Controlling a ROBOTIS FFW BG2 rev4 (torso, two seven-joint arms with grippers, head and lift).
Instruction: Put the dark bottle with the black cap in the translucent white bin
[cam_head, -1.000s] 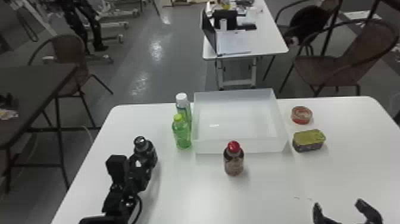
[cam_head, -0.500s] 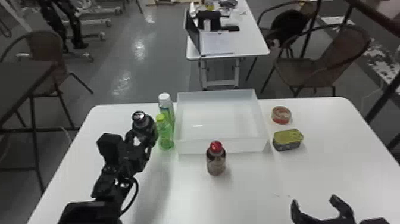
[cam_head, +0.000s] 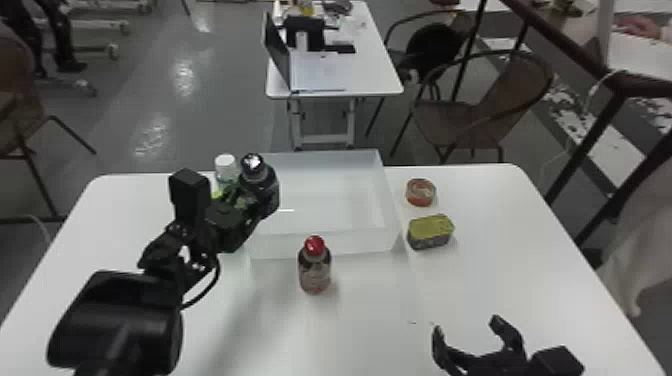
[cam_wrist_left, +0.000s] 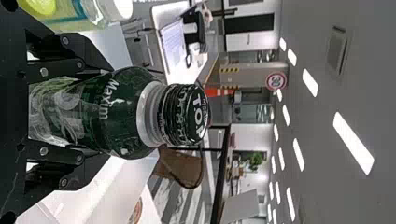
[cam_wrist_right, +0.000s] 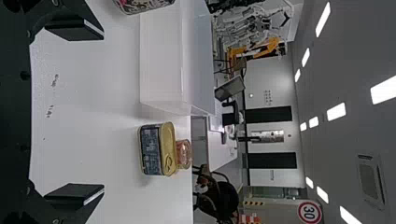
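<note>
Dark bottle (cam_head: 262, 189) pinched in my left gripper (cam_wrist_left: 100, 114), centre-left, I had lifted it towards the bin (cam_head: 360, 243); my right gripper (cam_head: 467, 327), lower right, had its fingers spread.

A white-capped bottle (cam_head: 226, 165) stood far left, a red-capped bottle (cam_head: 315, 272) near; a round tin (cam_head: 421, 193) and yellow-lidded tin (cam_head: 431, 232) sat right.

Ceiling lights (cam_wrist_left: 353, 143) glare white, the floor (cam_head: 120, 95) shines in patches, and soft shadows cross the table (cam_head: 480, 290).
</note>
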